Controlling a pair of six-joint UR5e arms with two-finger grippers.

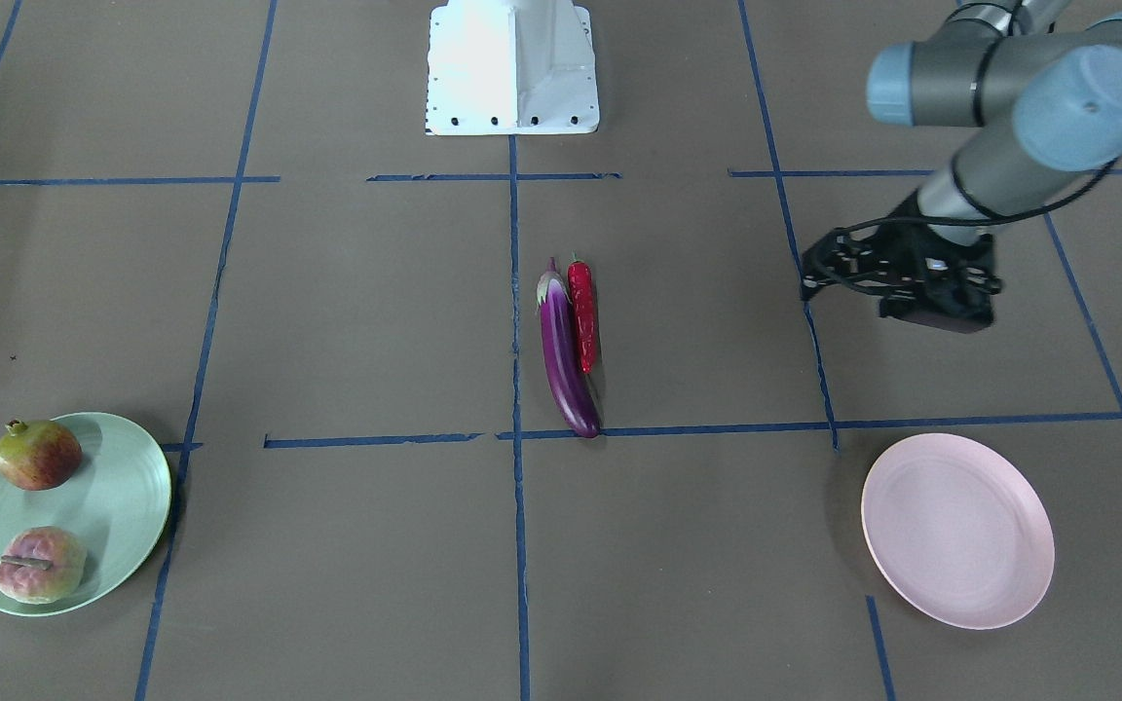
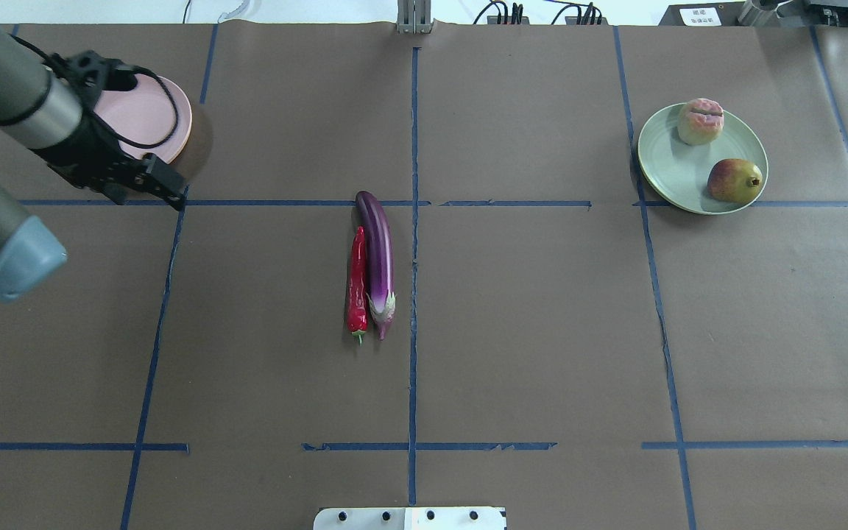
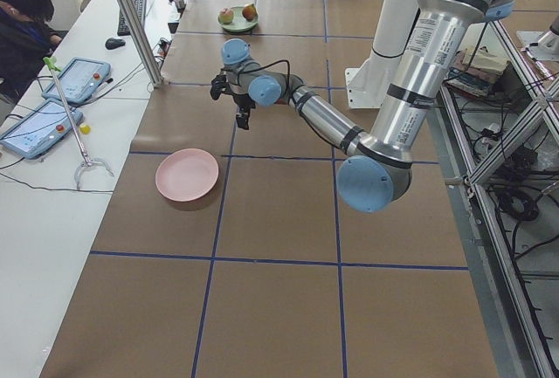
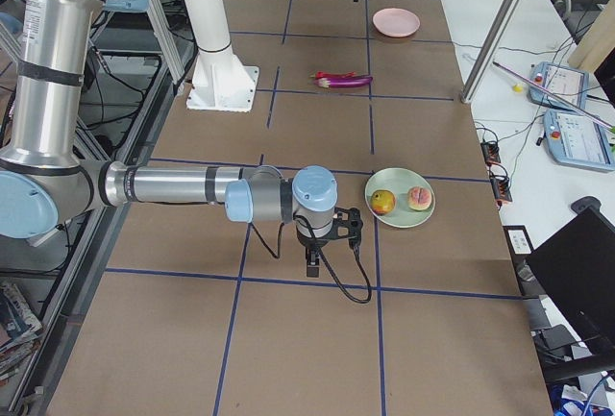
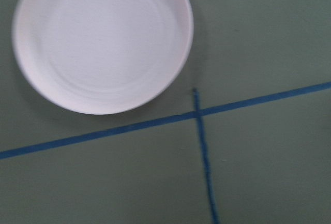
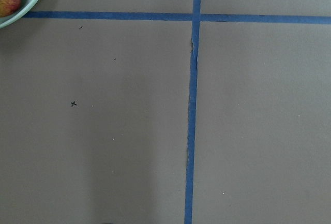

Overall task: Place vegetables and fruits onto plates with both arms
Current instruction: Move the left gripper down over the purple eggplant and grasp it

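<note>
Pink plate [image 1: 957, 531] near left end effector [image 2: 146, 190]

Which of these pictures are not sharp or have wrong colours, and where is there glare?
Left wrist view: soft and green-tinted, and the pink plate looks nearly white. Right wrist view: sharp, with the blue tape crisp. Front-facing view: the white base block is overexposed.

No legible text or numbers, one white label [image 2: 700, 16], its print too small to read
</note>
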